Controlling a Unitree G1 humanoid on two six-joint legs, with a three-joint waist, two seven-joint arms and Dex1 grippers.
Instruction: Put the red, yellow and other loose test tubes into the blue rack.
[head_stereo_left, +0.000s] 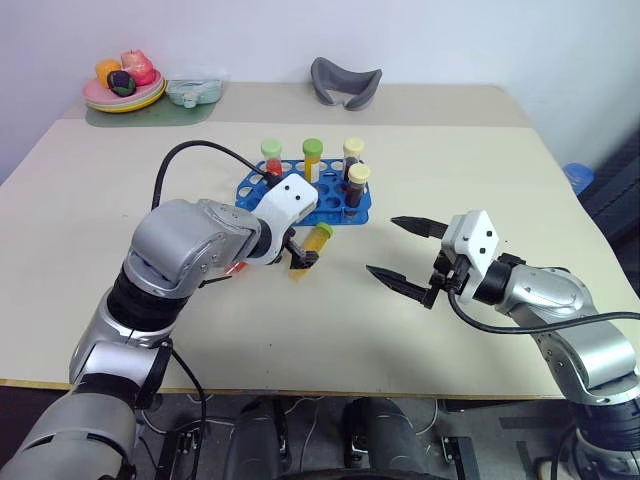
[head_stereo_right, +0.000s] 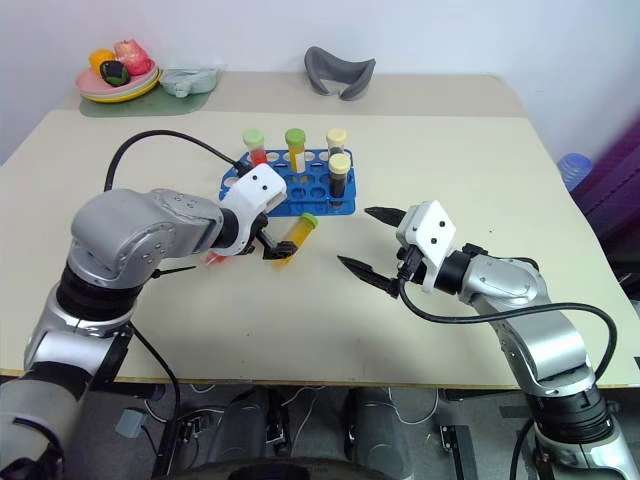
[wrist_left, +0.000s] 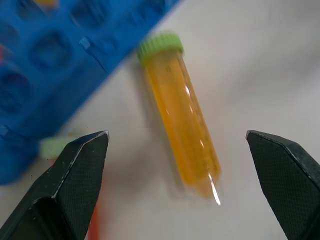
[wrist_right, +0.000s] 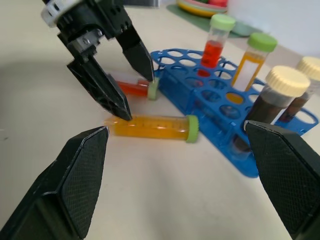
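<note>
The blue rack (head_stereo_left: 305, 193) sits on the tabletop (head_stereo_left: 90, 200) somewhat toward the far edge, about midway between the left and right edges. Four capped tubes stand upright in it: a red one (head_stereo_left: 272, 160), a yellow-orange one (head_stereo_left: 313, 158) and two dark brown ones with cream caps (head_stereo_left: 356, 186).

Just in front of the rack's near edge a loose yellow-orange tube (head_stereo_right: 296, 239) lies flat on the tabletop, its green cap toward the rack. A second loose tube with red liquid (wrist_right: 134, 88) lies beside it, close to the rack's near-left corner, its pale green cap almost at the rack.

The left end effector (wrist_right: 116, 80) points down over these two loose tubes with its fingers spread wide; one fingertip (wrist_right: 121, 111) is right at the tip end of the yellow-orange tube, and nothing is pinched.

The right end effector (head_stereo_left: 398, 250) hangs above the tabletop toward the near right, apart from the rack and the tubes, its fingers spread and empty.

At the far left corner are a plate of toy fruit (head_stereo_left: 124, 88) and a grey curved object (head_stereo_left: 345, 82) farther right along the far edge.
</note>
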